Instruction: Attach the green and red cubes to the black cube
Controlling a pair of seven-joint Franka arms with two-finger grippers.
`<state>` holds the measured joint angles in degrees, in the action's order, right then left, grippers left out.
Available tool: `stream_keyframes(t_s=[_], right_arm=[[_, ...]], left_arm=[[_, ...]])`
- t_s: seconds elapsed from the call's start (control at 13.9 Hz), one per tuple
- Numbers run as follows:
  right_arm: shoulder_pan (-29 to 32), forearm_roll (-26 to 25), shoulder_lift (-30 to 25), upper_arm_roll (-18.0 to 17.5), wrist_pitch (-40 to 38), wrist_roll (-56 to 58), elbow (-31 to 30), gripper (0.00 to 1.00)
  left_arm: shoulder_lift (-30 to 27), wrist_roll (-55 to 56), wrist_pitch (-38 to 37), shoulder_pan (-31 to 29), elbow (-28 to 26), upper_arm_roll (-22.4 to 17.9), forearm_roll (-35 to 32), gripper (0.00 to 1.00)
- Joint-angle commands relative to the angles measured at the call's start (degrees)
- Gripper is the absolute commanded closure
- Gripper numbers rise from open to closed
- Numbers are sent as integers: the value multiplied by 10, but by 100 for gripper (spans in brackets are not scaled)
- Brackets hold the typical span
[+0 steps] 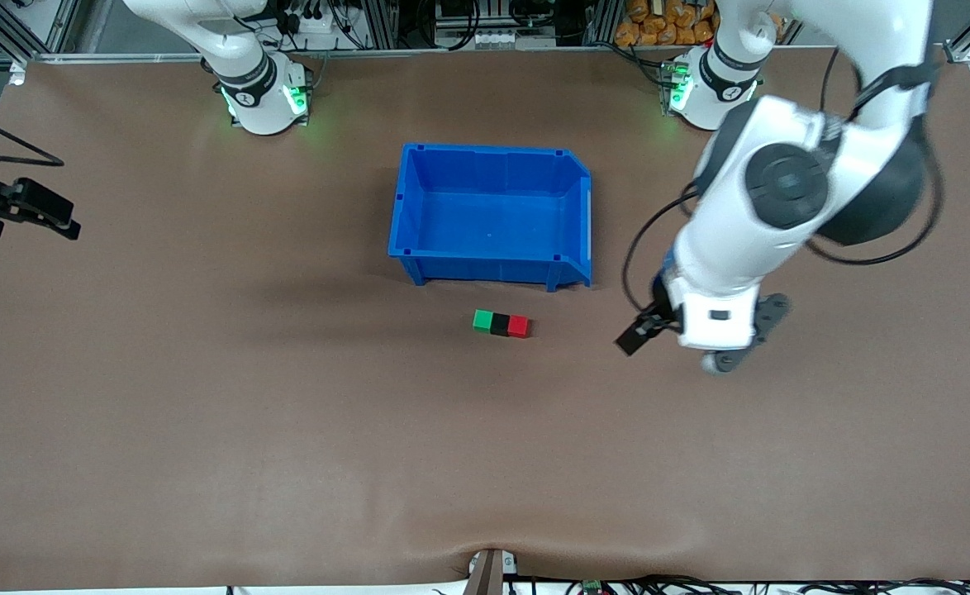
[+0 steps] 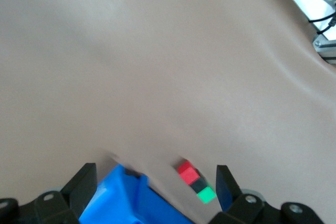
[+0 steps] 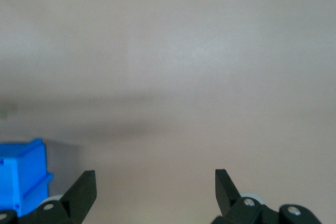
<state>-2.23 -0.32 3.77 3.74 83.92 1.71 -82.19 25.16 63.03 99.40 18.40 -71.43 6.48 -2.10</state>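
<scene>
The green cube point(image 1: 482, 320), the black cube point(image 1: 499, 324) and the red cube point(image 1: 519, 326) lie in one touching row on the table, black in the middle, just nearer to the front camera than the blue bin. My left gripper point(image 1: 640, 330) is up in the air beside the row, toward the left arm's end, open and empty. Its wrist view shows the open left gripper point(image 2: 155, 188) with the red cube point(image 2: 187, 172), black cube point(image 2: 198, 184) and green cube point(image 2: 206, 195) ahead of it. My right gripper point(image 1: 59, 219) waits at the right arm's end; it shows open and empty in the right wrist view point(image 3: 155, 190).
The blue bin point(image 1: 406, 207) stands empty mid-table between the arm bases and the cubes; it also shows in the left wrist view point(image 2: 118, 200) and the right wrist view point(image 3: 21, 177). The brown table surface point(image 1: 287, 430) stretches around.
</scene>
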Motion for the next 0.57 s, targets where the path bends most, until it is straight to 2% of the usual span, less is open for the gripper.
stream_keyframes(t_s=[0.0, 0.14, 0.29, 0.5], right_arm=[[14, 23, -9, 2, 10, 62, -9, 0], [24, 23, -23, 2, 15, 66, -32, 0], [21, 16, -59, 0, 46, 69, -82, 0], [21, 12, -68, -1, 48, 84, -91, 0]], left_arm=[[-48, -103, -31, -42, -18, 2, 3, 0], [-73, -180, -75, -71, -18, 2, 3, 0], [-99, -261, -89, -107, -18, 3, 3, 0], [-119, -335, -113, -127, -18, 0, 3, 0]])
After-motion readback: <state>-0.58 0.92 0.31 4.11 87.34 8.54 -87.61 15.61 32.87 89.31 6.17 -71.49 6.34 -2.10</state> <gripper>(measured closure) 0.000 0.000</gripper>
